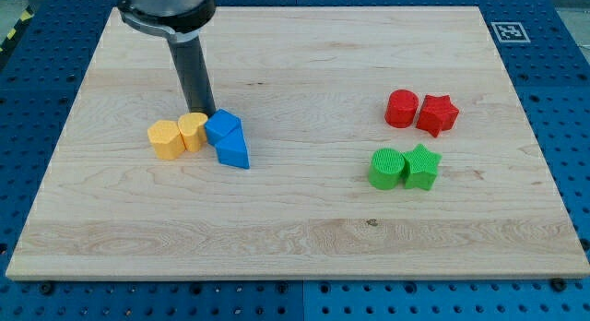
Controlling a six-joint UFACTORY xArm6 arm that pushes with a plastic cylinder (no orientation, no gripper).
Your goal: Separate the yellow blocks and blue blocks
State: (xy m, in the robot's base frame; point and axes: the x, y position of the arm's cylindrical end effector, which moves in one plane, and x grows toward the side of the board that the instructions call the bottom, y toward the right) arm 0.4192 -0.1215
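Observation:
Two yellow blocks sit side by side left of the board's middle: a yellow heart-like block (166, 138) and a second yellow block (193, 130) to its left. Touching them on the right are a blue cube-like block (222, 126) and a blue triangular block (234, 150) just below it. My tip (204, 112) stands right behind the seam between the right yellow block and the blue cube, at the view's top side of the cluster, touching or nearly touching them.
A red cylinder (401, 109) and a red star (437, 114) sit together at the right. Below them are a green cylinder (386, 168) and a green star (422, 166). The wooden board (295, 238) lies on a blue perforated table.

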